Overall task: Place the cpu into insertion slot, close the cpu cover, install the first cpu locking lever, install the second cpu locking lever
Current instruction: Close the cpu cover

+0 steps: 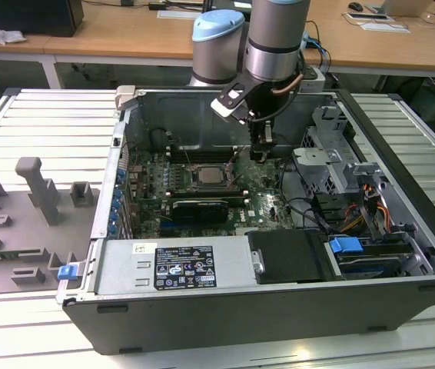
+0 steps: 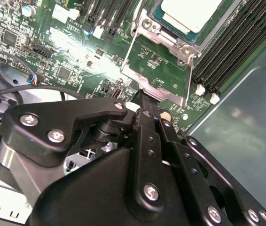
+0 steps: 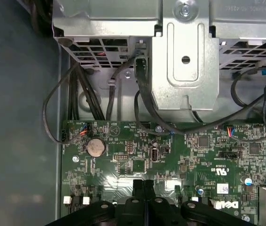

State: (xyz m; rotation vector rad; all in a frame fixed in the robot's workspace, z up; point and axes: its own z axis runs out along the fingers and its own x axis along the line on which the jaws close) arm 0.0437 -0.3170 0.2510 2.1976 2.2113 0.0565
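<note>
Hovering my gripper (image 1: pixel 262 152) over mobo (image 3: pixel 170 155), fingers pinched together, nothing held. Second wrist view: cpu (image 2: pixel 189 12) sits in insertion slot (image 2: pixel 147 26), cpu cover (image 2: pixel 161 94) stands open, my tips (image 2: pixel 144 108) just beside its edge. First wrist view: drive cage (image 3: pixel 184 80), cables (image 3: pixel 141 99) instead.

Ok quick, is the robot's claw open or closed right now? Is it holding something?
Gripper: jaws closed, nothing visible between them, tips right by the cpu cover.

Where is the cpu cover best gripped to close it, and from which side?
Grip the cpu cover by its free end bar, opposite the hinge at the insertion slot, coming from the side away from the cpu. The thin frame stands swung open, so that bar likely gives most leverage.
</note>
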